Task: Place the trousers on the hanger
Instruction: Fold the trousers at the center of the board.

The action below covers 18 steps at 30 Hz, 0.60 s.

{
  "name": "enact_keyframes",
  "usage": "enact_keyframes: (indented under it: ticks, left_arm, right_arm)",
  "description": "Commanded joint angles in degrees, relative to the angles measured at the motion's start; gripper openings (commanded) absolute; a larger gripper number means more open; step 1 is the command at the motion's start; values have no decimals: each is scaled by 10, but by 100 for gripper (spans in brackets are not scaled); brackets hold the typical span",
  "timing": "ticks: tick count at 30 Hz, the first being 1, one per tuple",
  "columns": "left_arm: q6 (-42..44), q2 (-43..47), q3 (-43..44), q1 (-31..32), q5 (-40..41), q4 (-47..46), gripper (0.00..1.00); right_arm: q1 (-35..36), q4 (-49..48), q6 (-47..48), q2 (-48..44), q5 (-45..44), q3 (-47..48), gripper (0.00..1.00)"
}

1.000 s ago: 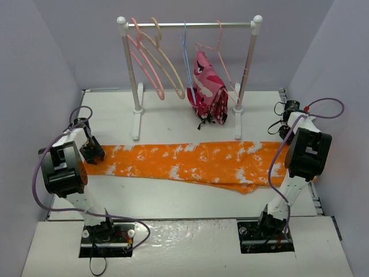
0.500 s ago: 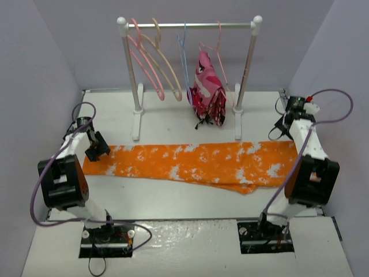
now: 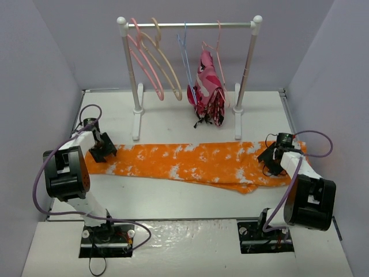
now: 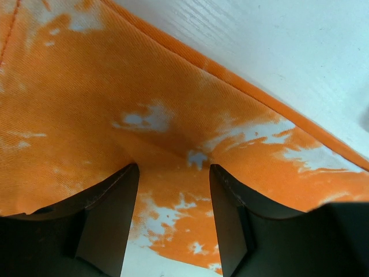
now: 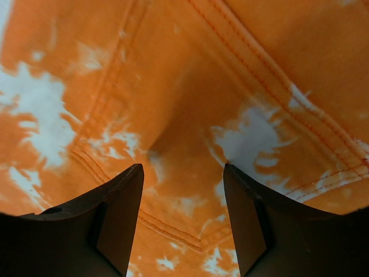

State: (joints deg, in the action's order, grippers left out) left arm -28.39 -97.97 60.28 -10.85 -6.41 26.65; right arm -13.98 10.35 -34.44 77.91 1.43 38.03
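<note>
The orange trousers (image 3: 196, 161) with white blotches lie flat across the table, stretched from left to right. My left gripper (image 3: 102, 151) is down on their left end, open, its dark fingers (image 4: 112, 219) astride the cloth (image 4: 115, 98) near its hem. My right gripper (image 3: 272, 154) is over their right end, open as well, with stitched seams of the trousers (image 5: 190, 104) between its fingers (image 5: 124, 213). The pink hanger (image 3: 149, 72) hangs at the left of the rail, far from both grippers.
A white clothes rack (image 3: 190, 25) stands at the back of the table (image 3: 173, 193). On it hang a beige hanger (image 3: 170, 72), a thin light-blue hanger (image 3: 185, 63) and a pink-red camouflage garment (image 3: 209, 95). Grey walls close in both sides.
My right arm has swung from the back right corner down onto the trousers' right end, its jaws now apart. My left gripper has shifted slightly right onto the cloth and widened.
</note>
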Motion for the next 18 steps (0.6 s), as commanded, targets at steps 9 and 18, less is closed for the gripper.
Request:
enact_keyframes:
  ticks: [9,18]
  left_arm:
    - [-4,-30,-6,-77,3,6,49]
    - [52,30,67,-89,6,-8,52]
  right_arm:
    - [-81,-53,-5,20,12,-34,59]
    - [21,-36,22,-112,15,52,76]
